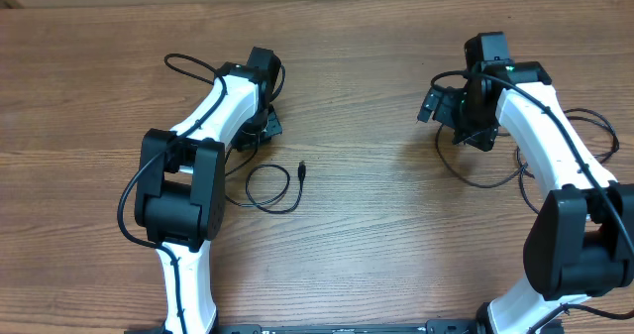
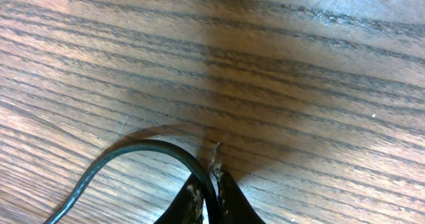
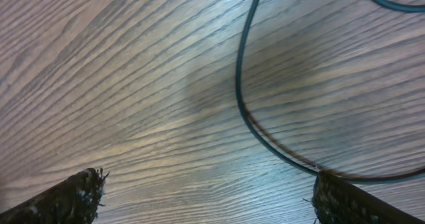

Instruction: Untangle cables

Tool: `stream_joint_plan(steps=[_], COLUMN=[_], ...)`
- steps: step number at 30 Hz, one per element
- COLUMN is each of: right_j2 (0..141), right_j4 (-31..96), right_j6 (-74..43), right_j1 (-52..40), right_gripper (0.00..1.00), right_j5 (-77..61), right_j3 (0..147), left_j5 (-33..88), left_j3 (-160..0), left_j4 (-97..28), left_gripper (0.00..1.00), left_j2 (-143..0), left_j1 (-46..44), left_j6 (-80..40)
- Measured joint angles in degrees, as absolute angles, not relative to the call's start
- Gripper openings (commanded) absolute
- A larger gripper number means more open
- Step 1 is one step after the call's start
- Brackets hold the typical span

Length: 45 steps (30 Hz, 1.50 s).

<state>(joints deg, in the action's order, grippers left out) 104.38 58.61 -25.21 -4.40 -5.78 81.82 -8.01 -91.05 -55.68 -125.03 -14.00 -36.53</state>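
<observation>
- Pinching low over the brown wood-grain table [image 1: 376, 225], the left gripper [image 2: 209, 179] has its jaws drawn together on a thin black cord [image 2: 133, 147], which arcs away to the left across the boards.
- From overhead, that cord lies in a loose loop [image 1: 272, 187] just beside the white left arm [image 1: 213, 111], its small plug end [image 1: 301, 167] lying free on the wood.
- Further right, the right gripper [image 3: 209, 184] hangs with jaws spread wide, gripping nothing.
- A second thin black cord [image 3: 242, 98] curves over the table between its fingers, running up to the right-hand fingertip [image 3: 329, 187]; whether they touch, I cannot tell.
</observation>
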Motion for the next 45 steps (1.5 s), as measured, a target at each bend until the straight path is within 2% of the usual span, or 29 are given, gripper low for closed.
stream_joint_plan(steps=[16,26,34,45], right_j2=[104.4,104.4,104.4,104.4], right_j4=[57.3,45.9,34.9,30.6], right_j6=[-25.0,-25.5,-31.3,-35.6], right_j1=[-9.4,-13.3,-16.3,-18.7], right_gripper=[1.0,1.0,1.0,1.0], right_j5=[-6.8,-8.8,-11.9,-16.9], right_j3=[81.4,73.4,65.3,62.1], left_j5=[-8.0,-8.0,-8.0,-8.0], left_j3=[-91.0,-91.0,-91.0,-91.0], left_j4=[-55.7,-55.7,-55.6,-55.5], left_gripper=[0.1,0.1,0.09,0.09], left_j2=[-125.0,-125.0,-125.0,-125.0], left_j1=[-14.0,-14.0,-14.0,-14.0], left_j6=[-36.5,-36.5,-36.5,-36.5])
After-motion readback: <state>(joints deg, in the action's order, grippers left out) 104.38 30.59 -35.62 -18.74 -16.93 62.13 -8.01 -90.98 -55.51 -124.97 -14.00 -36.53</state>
